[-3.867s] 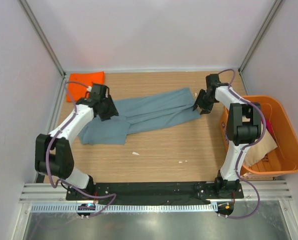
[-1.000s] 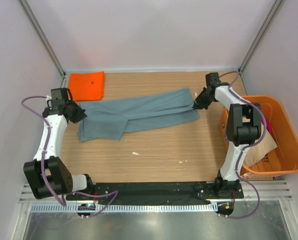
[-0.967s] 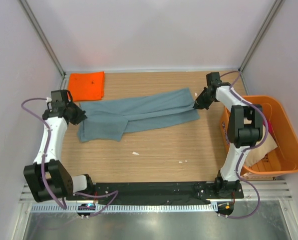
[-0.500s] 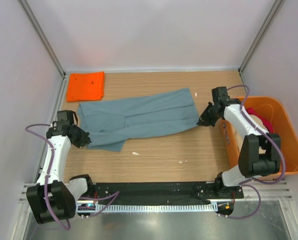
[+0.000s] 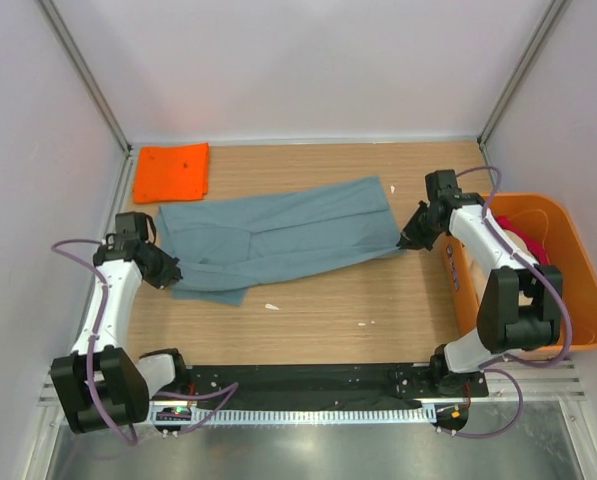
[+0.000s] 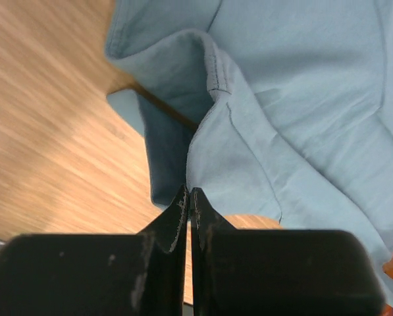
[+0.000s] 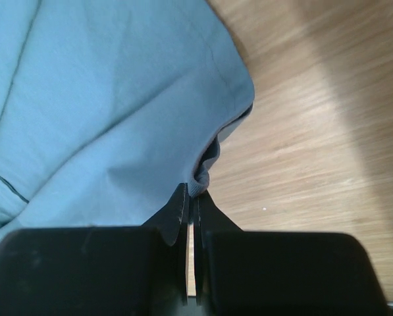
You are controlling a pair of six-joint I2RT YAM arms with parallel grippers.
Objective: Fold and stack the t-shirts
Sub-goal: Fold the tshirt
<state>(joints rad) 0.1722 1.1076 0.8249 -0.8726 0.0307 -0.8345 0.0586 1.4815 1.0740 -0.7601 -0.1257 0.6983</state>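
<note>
The grey-blue t-shirt (image 5: pixel 278 235) lies stretched across the wooden desk (image 5: pixel 328 300). The left arm's fingers (image 6: pixel 176 214) are clamped on its near-left hem, the right arm's fingers (image 7: pixel 178 212) on its right corner. A folded orange t-shirt (image 5: pixel 172 171) lies at the far-left corner.

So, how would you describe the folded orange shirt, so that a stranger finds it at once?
Look at the wooden table, then its far left corner. There lies a flat, folded orange t-shirt; unlike the rigid orange tub on the right, it is soft cloth.
</note>
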